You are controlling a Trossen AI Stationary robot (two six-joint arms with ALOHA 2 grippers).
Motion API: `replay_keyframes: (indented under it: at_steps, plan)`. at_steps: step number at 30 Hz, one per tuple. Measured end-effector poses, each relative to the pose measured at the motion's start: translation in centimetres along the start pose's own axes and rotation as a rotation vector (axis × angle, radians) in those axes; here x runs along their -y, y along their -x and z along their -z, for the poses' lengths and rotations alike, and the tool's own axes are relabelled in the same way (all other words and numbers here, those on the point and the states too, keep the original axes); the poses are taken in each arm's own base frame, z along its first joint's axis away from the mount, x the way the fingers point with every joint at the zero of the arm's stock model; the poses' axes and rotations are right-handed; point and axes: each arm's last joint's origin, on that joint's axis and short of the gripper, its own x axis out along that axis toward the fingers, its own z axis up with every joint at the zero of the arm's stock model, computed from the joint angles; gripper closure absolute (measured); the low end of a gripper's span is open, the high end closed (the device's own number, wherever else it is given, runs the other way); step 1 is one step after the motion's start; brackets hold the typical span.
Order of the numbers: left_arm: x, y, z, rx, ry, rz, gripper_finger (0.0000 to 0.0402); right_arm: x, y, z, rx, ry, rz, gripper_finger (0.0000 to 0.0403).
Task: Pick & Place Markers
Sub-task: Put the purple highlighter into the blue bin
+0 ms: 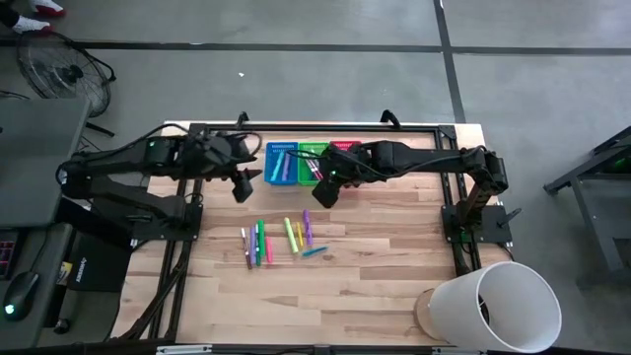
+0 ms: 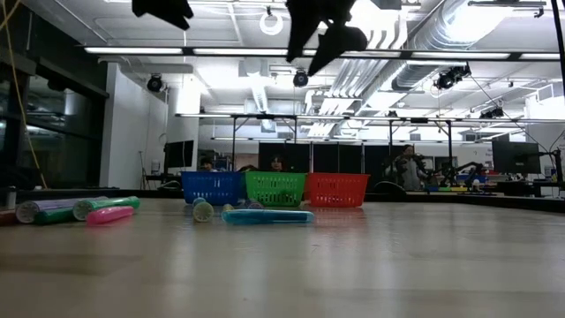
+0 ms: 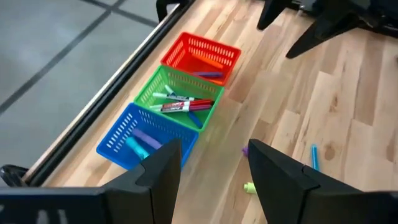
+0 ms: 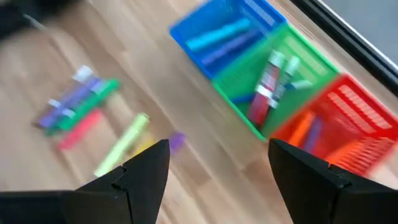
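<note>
While both pincers (image 1: 244, 184) (image 1: 325, 187) are held apart and empty near the baskets, loose markers (image 1: 281, 237) are listed nearer on the bench (image 1: 375, 256).

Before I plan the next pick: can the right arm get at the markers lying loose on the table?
Probably yes. The right hand hangs open above the table beside the baskets, and the loose markers lie uncovered on the bare wood with nothing between. The left hand is off to the side.
</note>
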Motion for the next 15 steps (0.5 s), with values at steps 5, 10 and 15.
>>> replay_keyframes:
  at_steps: [5,10,15]
  plan:
    - [0.2,1.6,0.6,0.032,-0.025,0.005,0.022,-1.7,0.3,-0.6,0.119,-0.024,-0.09,0.0141]
    - [0.2,2.7,1.2,0.032,-0.039,0.012,0.022,-2.8,-0.7,-0.6,0.125,-0.067,-0.146,0.0141]
    - [0.0,3.8,1.8,0.046,-0.046,0.006,0.022,-4.4,-1.9,-0.5,0.147,-0.068,-0.227,0.0142]
